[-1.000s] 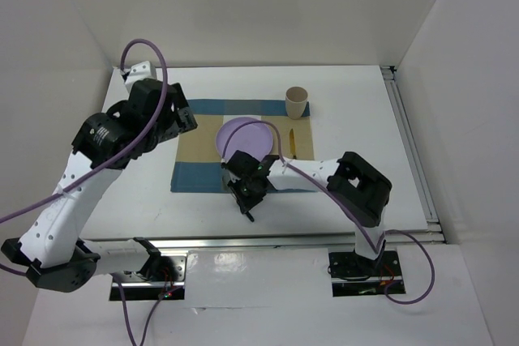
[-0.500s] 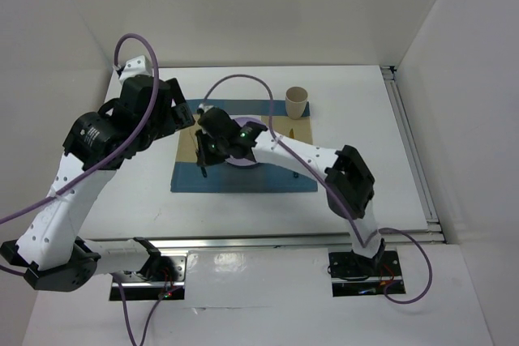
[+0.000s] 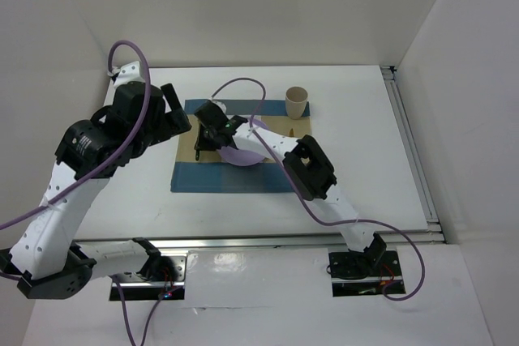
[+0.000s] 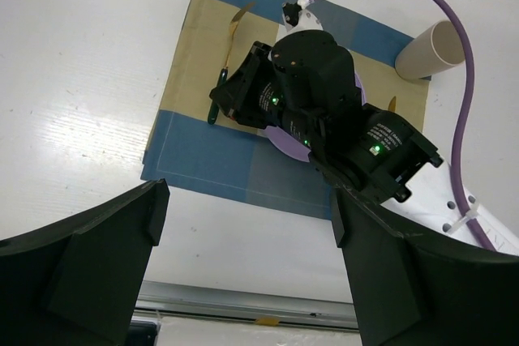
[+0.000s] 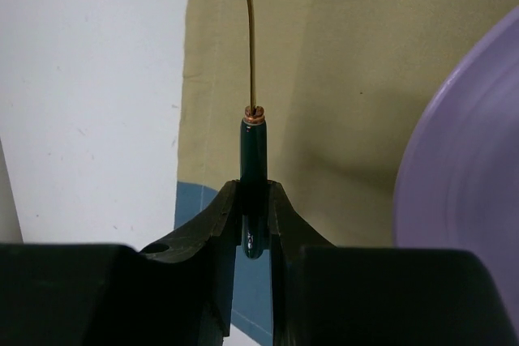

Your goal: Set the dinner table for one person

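Observation:
My right gripper (image 5: 253,192) is shut on the dark green handle of a gold utensil (image 5: 252,147), whose thin gold neck points away over the tan left strip of the checked placemat (image 5: 349,79). I cannot tell whether it touches the cloth. In the top view that gripper (image 3: 201,144) sits just left of the purple plate (image 3: 246,156), which lies on the placemat (image 3: 188,176) on the white dinner table (image 3: 357,143). The left wrist view shows the utensil (image 4: 229,53) too. My left gripper (image 4: 243,281) is open and empty, raised beyond the placemat's left side (image 3: 174,115).
A tan paper cup (image 3: 297,103) stands at the placemat's far right corner. A second gold utensil (image 3: 290,130) lies right of the plate, mostly behind my right arm. A silver rail (image 3: 243,241) runs along the table's near edge, and white walls enclose the table.
My right arm swung from the placemat's near edge across to the left of the plate, carrying the utensil. My left arm barely moved.

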